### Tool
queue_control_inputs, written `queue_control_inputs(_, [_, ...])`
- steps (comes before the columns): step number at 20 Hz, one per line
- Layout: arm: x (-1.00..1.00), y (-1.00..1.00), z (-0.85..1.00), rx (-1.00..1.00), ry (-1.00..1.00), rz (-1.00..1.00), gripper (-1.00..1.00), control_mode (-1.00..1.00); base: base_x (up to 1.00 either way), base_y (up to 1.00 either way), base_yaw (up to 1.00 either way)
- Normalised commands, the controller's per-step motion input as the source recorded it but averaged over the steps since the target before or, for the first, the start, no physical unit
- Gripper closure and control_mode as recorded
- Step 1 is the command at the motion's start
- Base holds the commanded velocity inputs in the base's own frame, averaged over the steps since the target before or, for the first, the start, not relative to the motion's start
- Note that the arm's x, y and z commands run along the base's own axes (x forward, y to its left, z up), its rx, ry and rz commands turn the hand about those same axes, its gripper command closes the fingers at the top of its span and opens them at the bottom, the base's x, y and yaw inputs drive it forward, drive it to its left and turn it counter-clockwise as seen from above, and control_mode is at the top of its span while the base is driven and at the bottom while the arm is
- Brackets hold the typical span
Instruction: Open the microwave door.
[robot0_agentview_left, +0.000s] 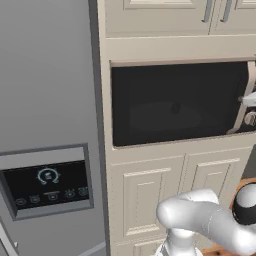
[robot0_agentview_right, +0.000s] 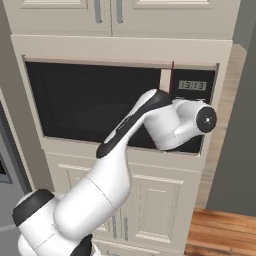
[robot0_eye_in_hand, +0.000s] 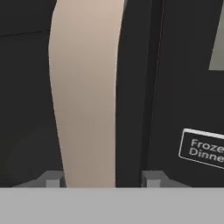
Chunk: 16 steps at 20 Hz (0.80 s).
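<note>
Straddling the handle (robot0_eye_in_hand: 85, 100), gripper (robot0_eye_in_hand: 99, 179) fingertips barely show.

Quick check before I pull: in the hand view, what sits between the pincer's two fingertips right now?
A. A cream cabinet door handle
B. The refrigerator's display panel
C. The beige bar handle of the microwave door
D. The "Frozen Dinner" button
C: in the hand view the beige handle of the microwave door runs down between the two fingertips of the pincer, which stand on either side of it, apart.
</note>
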Motion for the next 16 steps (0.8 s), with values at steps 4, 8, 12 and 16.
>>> queue_control_inputs(4, [-1.00, 0.00, -0.04, -0.04, -0.34, -0.01, 1.00, -1.00, 0.00, 0.00, 0.00])
queue_control_inputs(8, [-1.00, 0.00, 0.00, -0.01, -0.20, 0.04, 1.00, -1.00, 0.00, 0.00, 0.00])
queue_control_inputs(12, [-1.00, -0.04, 0.00, 0.00, -0.12, 0.11, 1.00, -1.00, 0.00, 0.00, 0.00])
queue_control_inputs(16, [-1.00, -0.10, 0.00, 0.00, -0.07, 0.14, 1.00, -1.00, 0.00, 0.00, 0.00])
